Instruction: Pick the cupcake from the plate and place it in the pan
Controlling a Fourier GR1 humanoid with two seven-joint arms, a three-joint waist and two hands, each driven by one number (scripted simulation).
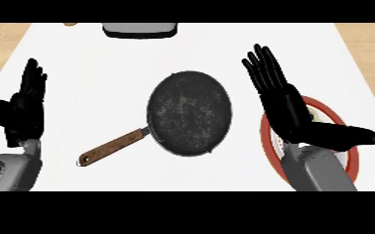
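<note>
In the head view, a white counter (95, 69) is seen from above. A dark pan (189, 112) lies near its middle, and its brown handle (111, 147) is pointed toward the lower left. Nothing is seen inside the pan.

To the right, a red-rimmed plate (351, 164) is largely hidden by the right hand (282, 104) and its grey forearm. That hand is spread above the plate with fingers straight and thumb turned out to the right; nothing is grasped. The cupcake cannot be made out: only a pale patch is glimpsed on the plate beside the palm, and it cannot be told what it is.

The left hand (26, 106) is held at the left edge, fingers up and relaxed, nothing in it.

A grey appliance (139, 29) is cut off by the far edge.
</note>
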